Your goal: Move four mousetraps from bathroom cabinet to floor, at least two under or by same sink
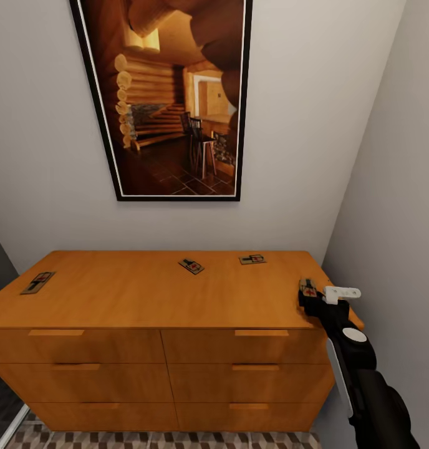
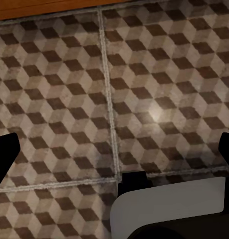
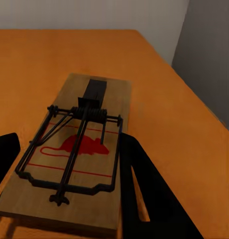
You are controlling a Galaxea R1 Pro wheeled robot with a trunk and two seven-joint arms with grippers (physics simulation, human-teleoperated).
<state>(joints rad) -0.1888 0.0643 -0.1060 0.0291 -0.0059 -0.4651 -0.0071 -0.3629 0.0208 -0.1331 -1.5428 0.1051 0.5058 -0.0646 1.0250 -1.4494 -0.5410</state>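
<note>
The cabinet (image 1: 158,293) fills the lower half of the head view, its orange-wood top flat against a pale wall in a narrow corner, with a grey side wall close at 3 o'clock. Above it, at 12 o'clock, hangs a black-framed picture (image 1: 171,100) of a log-cabin interior. Four mousetraps lie on the top: one (image 1: 37,282) near the edge at 9 o'clock, two toward the back ( (image 1: 191,265) and (image 1: 252,259), well apart from each other), and the fourth mousetrap (image 1: 308,288) at the 4 o'clock corner. The right gripper (image 1: 309,299) sits at that trap; in the right wrist view its dark fingers (image 3: 139,199) stand on either side of the board (image 3: 74,149), closed on it. The left wrist view looks down on the bathroom floor (image 2: 69,99) (cube-patterned tiles, pale grout), with the left gripper's (image 2: 116,159) fingertips spread wide.
</note>
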